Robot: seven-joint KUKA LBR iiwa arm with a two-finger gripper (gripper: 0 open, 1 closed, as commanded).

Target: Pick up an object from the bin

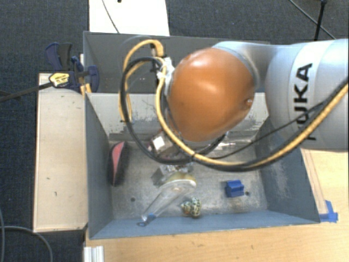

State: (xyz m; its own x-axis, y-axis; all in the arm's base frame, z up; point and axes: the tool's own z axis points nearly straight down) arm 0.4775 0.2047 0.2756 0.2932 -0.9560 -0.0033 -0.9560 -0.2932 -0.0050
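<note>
So the big grey arm (305, 102) with its orange cover (210, 94) hangs over the middle of the bin (101, 162), and the gripper (175, 171) sits low above a clear plastic bottle (170, 192) lying on the floor toward the near wall; can't tell whether it's open or clamped. My worry is the bottle looks thin and slick, so an off-centre pinch could make it skid or flip away. Around it: a pink-and-black brush (116, 162) by the left wall, a blue block (234, 188) off right, and a little speckled ball (191, 206) just beside the bottle that could get knocked
</note>
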